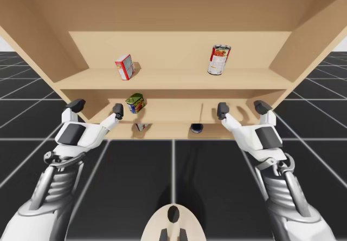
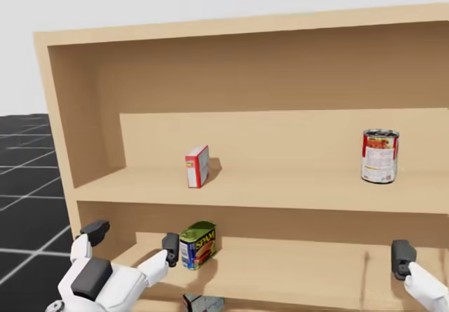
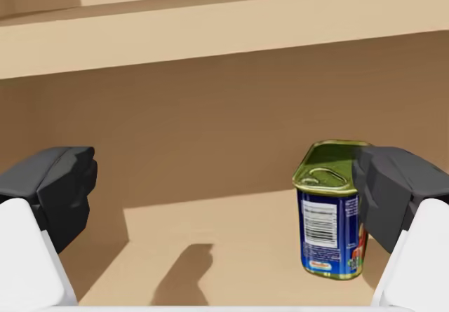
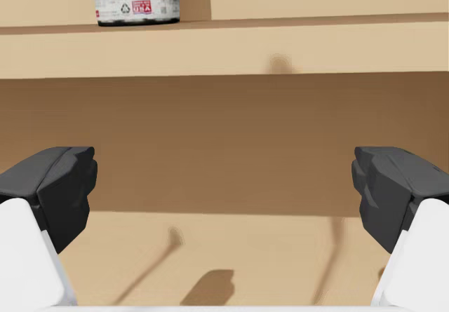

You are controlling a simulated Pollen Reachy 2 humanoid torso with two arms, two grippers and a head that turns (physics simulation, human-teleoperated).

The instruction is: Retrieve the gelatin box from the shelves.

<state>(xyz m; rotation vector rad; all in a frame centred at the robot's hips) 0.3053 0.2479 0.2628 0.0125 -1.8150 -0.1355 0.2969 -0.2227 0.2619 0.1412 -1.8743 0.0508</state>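
The small red and white box (image 1: pixel 124 66) stands upright on the upper shelf (image 1: pixel 173 79), toward its left end. In the high view it sits at about 1 o'clock from the robot's left hand (image 1: pixel 96 108), well apart from it. A red can (image 1: pixel 219 59) stands on the same shelf at 3 o'clock from the box, well apart.

The left hand is released, its fingers spread wide, level with the middle shelf (image 1: pixel 173 111). A blue tin (image 1: pixel 135 103) with a green top stands on that shelf at 3 o'clock from the hand, just beside its inner finger. Whether the finger touches the tin cannot be told.

The right hand (image 1: pixel 242 109) is released too, its fingers wide apart, facing the back wall of the middle shelf. The red can is at about 11 o'clock from it, one shelf up.

On the bottom shelf a small packet (image 1: pixel 142 126) lies at 6 o'clock from the blue tin. A dark round thing (image 1: pixel 196 128) lies at 3 o'clock from the packet.
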